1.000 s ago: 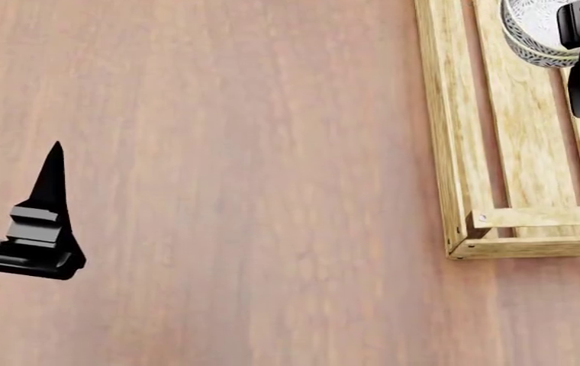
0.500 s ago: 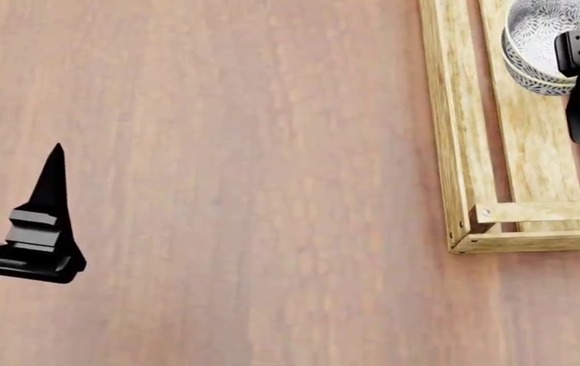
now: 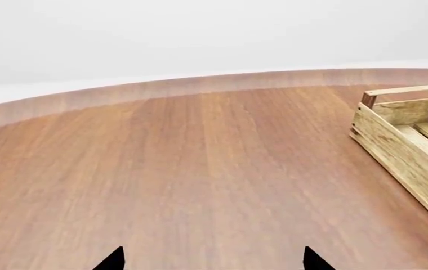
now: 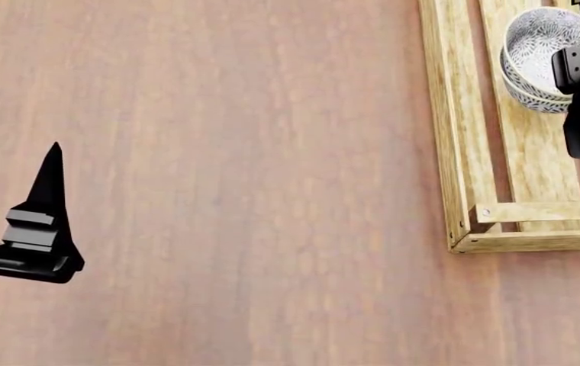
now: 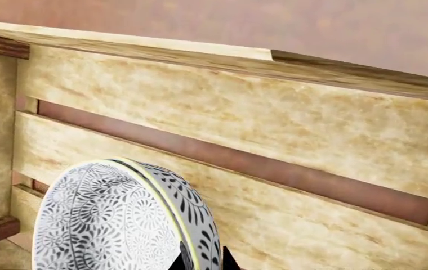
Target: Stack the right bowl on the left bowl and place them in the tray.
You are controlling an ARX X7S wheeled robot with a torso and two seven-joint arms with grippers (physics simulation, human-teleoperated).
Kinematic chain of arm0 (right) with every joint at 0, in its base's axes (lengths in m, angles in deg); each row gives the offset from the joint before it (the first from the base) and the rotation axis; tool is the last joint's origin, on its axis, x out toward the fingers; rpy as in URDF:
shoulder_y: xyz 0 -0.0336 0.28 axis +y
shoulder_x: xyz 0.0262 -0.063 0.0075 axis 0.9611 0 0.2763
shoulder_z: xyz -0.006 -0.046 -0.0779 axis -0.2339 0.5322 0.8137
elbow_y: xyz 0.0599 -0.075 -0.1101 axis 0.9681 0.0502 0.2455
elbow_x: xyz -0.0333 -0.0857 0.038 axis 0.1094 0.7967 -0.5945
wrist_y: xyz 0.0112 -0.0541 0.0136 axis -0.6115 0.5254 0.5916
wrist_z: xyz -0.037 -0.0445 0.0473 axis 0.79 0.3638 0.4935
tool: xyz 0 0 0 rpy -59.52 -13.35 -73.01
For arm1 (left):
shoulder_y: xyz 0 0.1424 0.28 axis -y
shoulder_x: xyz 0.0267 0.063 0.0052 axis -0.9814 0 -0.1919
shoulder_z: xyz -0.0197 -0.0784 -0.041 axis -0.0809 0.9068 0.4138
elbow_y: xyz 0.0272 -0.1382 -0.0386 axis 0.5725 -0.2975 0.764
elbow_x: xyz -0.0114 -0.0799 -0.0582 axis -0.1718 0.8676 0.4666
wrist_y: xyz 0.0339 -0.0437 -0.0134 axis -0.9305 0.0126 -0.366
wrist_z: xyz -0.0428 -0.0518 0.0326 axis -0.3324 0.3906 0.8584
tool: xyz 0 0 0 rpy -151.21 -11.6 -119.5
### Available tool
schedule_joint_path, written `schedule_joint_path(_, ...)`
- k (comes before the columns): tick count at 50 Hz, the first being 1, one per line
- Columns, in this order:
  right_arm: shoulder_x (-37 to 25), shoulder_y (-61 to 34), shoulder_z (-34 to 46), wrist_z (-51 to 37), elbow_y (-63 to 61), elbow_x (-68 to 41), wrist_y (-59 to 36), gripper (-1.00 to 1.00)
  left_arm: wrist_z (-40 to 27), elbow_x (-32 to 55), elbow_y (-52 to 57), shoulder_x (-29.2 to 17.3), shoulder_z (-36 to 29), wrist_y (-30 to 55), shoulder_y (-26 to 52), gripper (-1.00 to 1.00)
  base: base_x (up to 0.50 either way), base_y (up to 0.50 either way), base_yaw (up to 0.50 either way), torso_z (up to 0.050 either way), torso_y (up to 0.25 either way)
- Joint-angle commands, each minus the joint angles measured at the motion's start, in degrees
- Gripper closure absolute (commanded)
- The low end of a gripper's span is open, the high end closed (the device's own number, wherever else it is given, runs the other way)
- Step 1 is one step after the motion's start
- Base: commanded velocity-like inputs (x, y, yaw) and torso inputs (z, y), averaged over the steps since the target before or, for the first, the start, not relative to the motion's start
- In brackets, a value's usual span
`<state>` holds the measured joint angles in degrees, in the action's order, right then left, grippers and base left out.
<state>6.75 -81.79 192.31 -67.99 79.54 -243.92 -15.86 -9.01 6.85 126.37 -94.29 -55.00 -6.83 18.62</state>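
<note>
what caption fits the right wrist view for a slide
Right gripper pinching the rim of the patterned stacked bowls over the slatted floor of the wooden tray.

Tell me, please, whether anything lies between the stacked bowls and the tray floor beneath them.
Nothing visible does. The stacked bowls are over the tray slats, pinched at the rim by the right claw. Only bare slats show around them; whether they already rest on the slats cannot be told.

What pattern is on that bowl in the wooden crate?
The bowl has a dense black-and-white floral print with a thin yellowish rim, clearest in the right wrist view.
</note>
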Motion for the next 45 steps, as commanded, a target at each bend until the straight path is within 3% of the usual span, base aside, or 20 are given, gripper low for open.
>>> schedule_joint_path(1, 0.00, 0.05, -0.98, -0.22, 0.35, 0.53, -0.14, 1.00, -0.18, 0.21, 0.02, -0.14, 0.11, -0.25, -0.27, -1.00, 0.00, 0.00, 0.00, 0.000, 0.000)
schedule_joint_path(14, 0.06, -0.18, -0.55, 0.05, 0.35, 0.65, -0.78, 1.00, -0.59, 0.51, 0.24, -0.34, 0.33, -0.34, -0.46, -1.00, 0.00, 0.00, 0.00, 0.000, 0.000)
schedule_joint_path(15, 0.05, -0.21, -0.36, 0.00, 0.35, 0.73, -0.95, -1.00, -0.59, 0.55, 0.26, -0.36, 0.32, -0.34, -0.46, -1.00, 0.00, 0.00, 0.00, 0.000, 0.000)
schedule_joint_path(33, 0.59, -2.66, 3.01, -1.44, 0.35, 1.08, 1.18, -1.00, -0.74, 1.20, 0.22, -0.60, 0.70, -0.64, -0.53, -1.00, 0.00, 0.00, 0.00, 0.000, 0.000)
schedule_joint_path(45, 2.30, -8.35, 10.84, -0.02, 0.34, 1.77, 2.57, -1.00, -0.96, 1.74, 0.26, -0.51, 0.50, -0.39, 0.01, -1.00, 0.00, 0.00, 0.00, 0.000, 0.000)
